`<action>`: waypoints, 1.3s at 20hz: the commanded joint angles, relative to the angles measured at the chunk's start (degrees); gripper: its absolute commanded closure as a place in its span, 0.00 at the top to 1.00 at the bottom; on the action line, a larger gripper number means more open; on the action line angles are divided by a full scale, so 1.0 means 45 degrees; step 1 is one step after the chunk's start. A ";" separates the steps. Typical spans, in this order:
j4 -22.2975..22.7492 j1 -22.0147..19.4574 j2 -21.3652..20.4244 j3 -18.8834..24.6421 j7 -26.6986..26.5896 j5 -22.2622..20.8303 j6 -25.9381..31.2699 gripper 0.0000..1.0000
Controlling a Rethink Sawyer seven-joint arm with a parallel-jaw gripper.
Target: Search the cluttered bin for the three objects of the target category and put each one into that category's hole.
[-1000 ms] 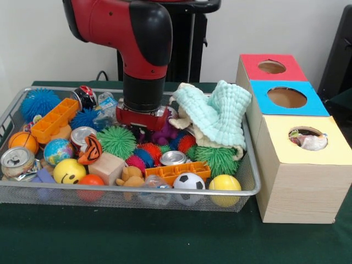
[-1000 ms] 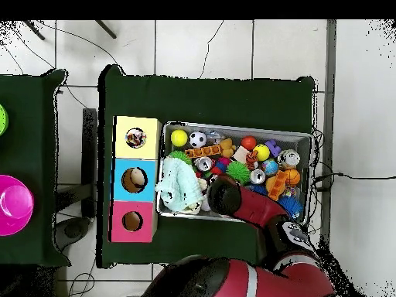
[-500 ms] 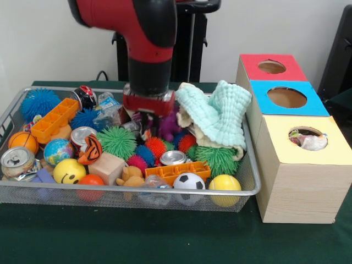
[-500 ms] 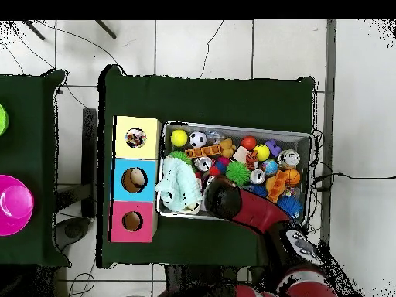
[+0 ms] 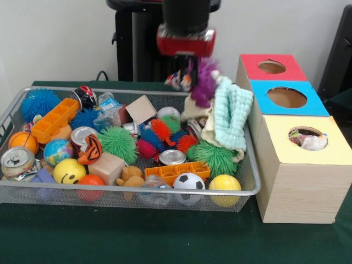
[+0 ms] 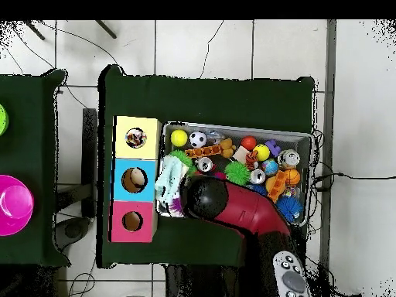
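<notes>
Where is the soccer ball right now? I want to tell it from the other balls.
In the front view the soccer ball lies against the cluttered bin's near rim, right of centre, beside the yellow ball.

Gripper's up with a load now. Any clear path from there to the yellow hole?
Probably yes. The gripper hangs above the bin, holding a wrapper with a purple toy snagged. Nothing stands over the yellow hole, though a wrapper already sits in it.

At frame right, the yellow-surround hole (image 5: 307, 138) seems partly blocked by a wrapper (image 5: 311, 142); the blue-surround hole (image 5: 286, 97) is open.
</notes>
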 commanded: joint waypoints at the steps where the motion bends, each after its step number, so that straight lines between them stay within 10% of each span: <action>1: 0.0620 0.0155 -0.1406 0.0396 0.2974 0.1280 0.1165 0.00; 18: -0.0139 0.0375 -0.0574 0.0269 0.2508 0.1140 0.0454 0.00; 26: -0.1428 0.0394 -0.1158 -0.0495 0.1878 0.0032 0.2724 0.00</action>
